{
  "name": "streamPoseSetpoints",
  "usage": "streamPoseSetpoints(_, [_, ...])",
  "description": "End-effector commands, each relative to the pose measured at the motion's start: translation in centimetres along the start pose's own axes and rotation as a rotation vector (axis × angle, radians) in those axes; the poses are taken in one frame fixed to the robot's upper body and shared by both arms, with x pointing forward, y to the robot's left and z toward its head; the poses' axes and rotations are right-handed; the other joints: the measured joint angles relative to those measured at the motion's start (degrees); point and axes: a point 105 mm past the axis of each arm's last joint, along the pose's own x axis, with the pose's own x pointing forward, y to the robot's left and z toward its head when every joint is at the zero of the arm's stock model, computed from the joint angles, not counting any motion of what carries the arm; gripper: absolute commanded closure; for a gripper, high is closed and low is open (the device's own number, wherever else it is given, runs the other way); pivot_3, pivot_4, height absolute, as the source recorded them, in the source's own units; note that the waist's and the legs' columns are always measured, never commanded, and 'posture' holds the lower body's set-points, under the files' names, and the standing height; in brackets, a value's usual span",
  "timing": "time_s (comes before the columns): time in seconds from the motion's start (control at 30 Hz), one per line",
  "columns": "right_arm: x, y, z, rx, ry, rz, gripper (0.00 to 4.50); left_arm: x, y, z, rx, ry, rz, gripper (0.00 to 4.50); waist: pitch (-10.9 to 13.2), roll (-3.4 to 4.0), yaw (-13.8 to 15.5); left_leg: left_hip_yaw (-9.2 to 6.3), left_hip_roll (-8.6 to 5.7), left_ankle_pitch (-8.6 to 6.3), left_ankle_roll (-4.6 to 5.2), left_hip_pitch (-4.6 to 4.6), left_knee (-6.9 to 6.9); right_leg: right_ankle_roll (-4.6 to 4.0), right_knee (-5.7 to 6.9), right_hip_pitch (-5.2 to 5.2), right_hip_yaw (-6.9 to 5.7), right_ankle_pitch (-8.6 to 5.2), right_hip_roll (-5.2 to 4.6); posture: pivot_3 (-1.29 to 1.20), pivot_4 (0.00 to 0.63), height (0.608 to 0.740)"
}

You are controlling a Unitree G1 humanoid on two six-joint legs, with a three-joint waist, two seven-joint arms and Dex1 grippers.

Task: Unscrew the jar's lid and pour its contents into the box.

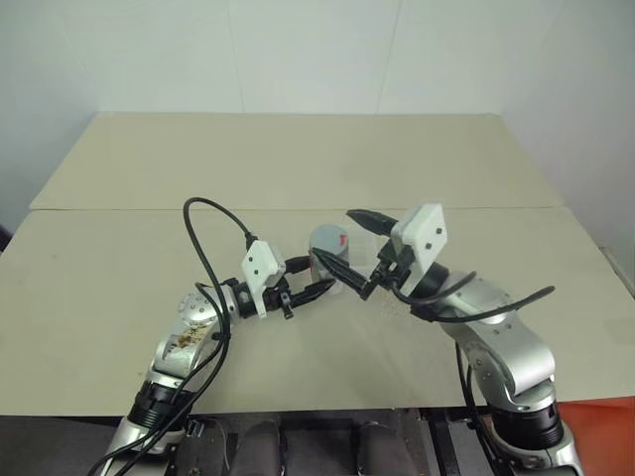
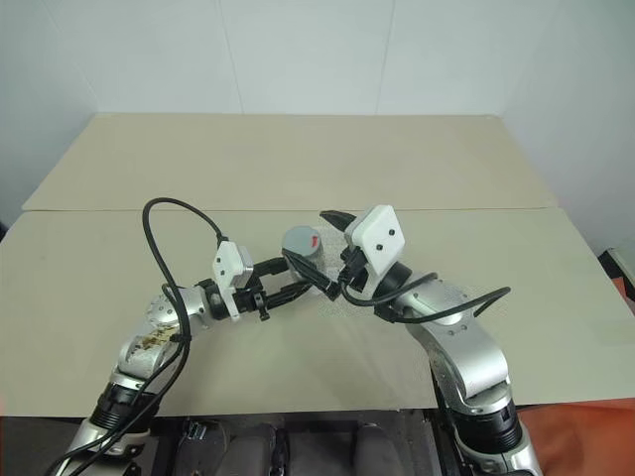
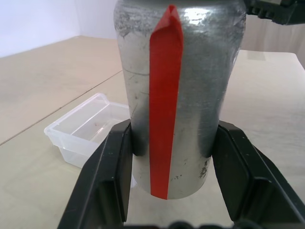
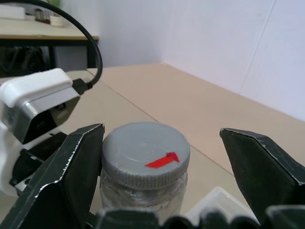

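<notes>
Left end effector point(image 1: 316, 288) clamps the upright jar point(image 3: 176, 95) above the worktop point(image 1: 298, 169). Right end effector point(image 4: 162, 179) spread wide around the lid point(image 4: 145, 152), still on. Box point(image 3: 88, 126) just beside.

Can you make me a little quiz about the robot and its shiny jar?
1. True or false: the lid is already off the jar.
2. Which gripper holds the jar: A left gripper, B right gripper, C neither?
3. Fill in: the stripe on the jar's side is ____.

Key
1. False, it sits on top.
2. A; the right one's jaws stand open around the lid.
3. Red.
</notes>
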Motion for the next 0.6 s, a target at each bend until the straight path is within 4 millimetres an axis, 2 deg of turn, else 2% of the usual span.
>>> streamPoseSetpoints(0.03, [-0.1, 0.1, 1.0, -0.048, -0.030, -0.007, 0.06, 0.3, -0.1, 1.6, 0.042, -0.047, 0.001, 2.39, 0.00, 0.00, -0.01, 0.00, 0.00, 0.00, 0.00, 0.00, 0.00, 0.00, 0.00, 0.00, 0.00, 0.00, 0.00, 0.00, 0.150, 0.740])
streamPoseSetpoints(0.23, [0.3, 0.5, 0.8, -0.041, -0.026, 0.003, 0.06, 0.3, -0.1, 1.6, 0.042, -0.050, 0.005, 2.39, 0.00, 0.00, -0.03, -0.01, 0.00, 0.00, 0.00, 0.00, 0.00, 0.00, 0.00, 0.00, 0.00, 0.00, 0.00, 0.00, 0.150, 0.740])
streamPoseSetpoints(0.6, [1.6, -0.2, 0.9, -0.040, -0.046, -0.052, 0.06, 0.4, -0.5, 1.6, 0.036, -0.056, -0.005, 2.39, 0.00, 0.00, -0.12, -0.01, 0.00, 0.00, 0.00, 0.00, 0.00, 0.00, 0.00, 0.00, 0.00, 0.00, 0.01, 0.00, 0.150, 0.740])
